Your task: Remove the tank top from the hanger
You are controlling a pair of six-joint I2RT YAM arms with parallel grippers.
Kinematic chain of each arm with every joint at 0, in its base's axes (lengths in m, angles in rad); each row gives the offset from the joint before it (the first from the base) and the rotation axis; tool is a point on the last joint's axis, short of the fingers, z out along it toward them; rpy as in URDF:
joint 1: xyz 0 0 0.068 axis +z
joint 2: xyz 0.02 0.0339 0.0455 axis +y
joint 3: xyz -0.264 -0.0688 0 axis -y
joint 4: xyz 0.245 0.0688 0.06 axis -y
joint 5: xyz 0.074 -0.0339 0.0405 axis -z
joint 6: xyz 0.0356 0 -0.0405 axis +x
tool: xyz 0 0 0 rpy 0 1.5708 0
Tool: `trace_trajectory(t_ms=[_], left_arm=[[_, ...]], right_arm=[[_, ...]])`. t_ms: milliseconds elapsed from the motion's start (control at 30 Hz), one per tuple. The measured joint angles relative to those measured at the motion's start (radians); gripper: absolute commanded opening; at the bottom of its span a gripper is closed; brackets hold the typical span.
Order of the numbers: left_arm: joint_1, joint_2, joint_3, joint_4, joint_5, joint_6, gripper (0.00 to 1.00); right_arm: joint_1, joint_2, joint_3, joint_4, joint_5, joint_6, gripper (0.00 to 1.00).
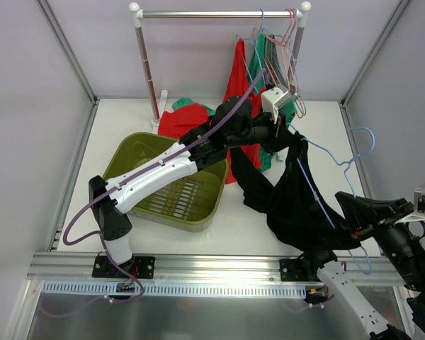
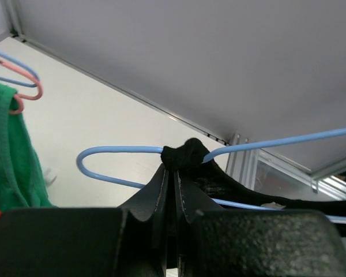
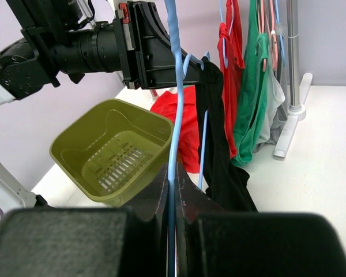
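The black tank top [image 1: 290, 198] hangs limp from the light-blue hanger [image 1: 326, 202], which is held in the air off the rail at the right of the table. My left gripper [image 1: 287, 136] is shut on a strap of the tank top [image 2: 186, 154] where it lies over the hanger wire [image 2: 115, 149]. My right gripper [image 1: 354, 228] is shut on the hanger's wire [image 3: 174, 115] lower down. The top also shows in the right wrist view [image 3: 214, 133], hanging below the left gripper [image 3: 191, 68].
A green tub [image 1: 171, 180] lies tilted on the table at left. A red top [image 1: 188, 120] lies behind it. A rail [image 1: 219, 13] at the back holds a red top [image 1: 239, 74], a green top [image 1: 257, 67] and pink hangers [image 1: 287, 42].
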Motion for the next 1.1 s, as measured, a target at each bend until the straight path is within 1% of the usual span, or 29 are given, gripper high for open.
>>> trace_trajectory(t_ms=[67,133,300,400,533,600,667,733,867,1100], left_arm=[[0.000,-0.010,-0.023,0.005,-0.047,-0.006,0.00],[-0.003,-0.031,-0.057,0.007,-0.129,-0.017,0.00],[-0.005,-0.118,-0.158,-0.006,-0.393,-0.056,0.00],[0.003,-0.173,-0.195,-0.008,-0.520,-0.091,0.00],[0.033,-0.217,-0.214,-0.008,-0.578,-0.139,0.00],[0.050,-0.223,-0.217,-0.008,-0.576,-0.156,0.00],[0.055,-0.222,-0.219,-0.009,-0.544,-0.160,0.00],[0.061,-0.218,-0.220,-0.006,-0.478,-0.159,0.00],[0.061,-0.195,-0.220,0.021,-0.315,-0.160,0.00],[0.061,-0.122,-0.222,0.060,-0.096,-0.176,0.00]], right_arm=[[0.000,0.004,0.000,-0.006,0.000,-0.011,0.00],[0.000,0.013,0.000,-0.019,-0.006,-0.032,0.00],[0.000,0.035,0.000,-0.063,-0.060,-0.085,0.00],[0.000,0.035,0.004,-0.091,-0.123,-0.119,0.00],[0.000,0.035,0.018,-0.113,-0.177,-0.152,0.00],[0.000,0.033,0.022,-0.116,-0.182,-0.163,0.00],[0.000,0.020,0.013,-0.099,-0.178,-0.167,0.00],[0.000,-0.017,-0.027,-0.050,-0.161,-0.167,0.00],[0.000,-0.124,-0.165,0.090,-0.119,-0.164,0.00],[0.000,-0.116,-0.204,0.219,-0.085,-0.148,0.00]])
